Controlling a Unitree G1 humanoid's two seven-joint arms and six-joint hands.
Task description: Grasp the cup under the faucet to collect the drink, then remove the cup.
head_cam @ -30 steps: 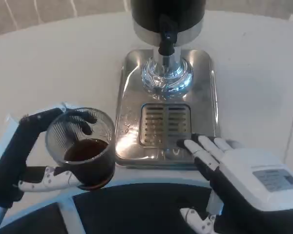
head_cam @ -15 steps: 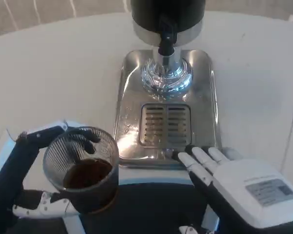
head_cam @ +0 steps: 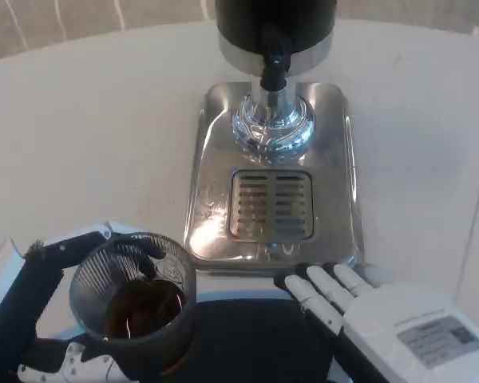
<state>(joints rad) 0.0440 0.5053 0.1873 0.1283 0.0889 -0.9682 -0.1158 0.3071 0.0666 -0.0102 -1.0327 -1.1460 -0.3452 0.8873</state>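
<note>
The cup (head_cam: pixel 133 307) of dark drink sits gripped in the left hand (head_cam: pixel 44 319).

A white tabletop (head_cam: pixel 88 120) carries a polished steel dispenser base (head_cam: pixel 211 159), which sits flat on it toward the far middle. Within the base, a slotted drip grate (head_cam: pixel 271 205) lies in the near half, and a shiny column (head_cam: pixel 271 128) rises from the far half to a black drum (head_cam: pixel 303 20) with a black faucet (head_cam: pixel 273 68).
</note>
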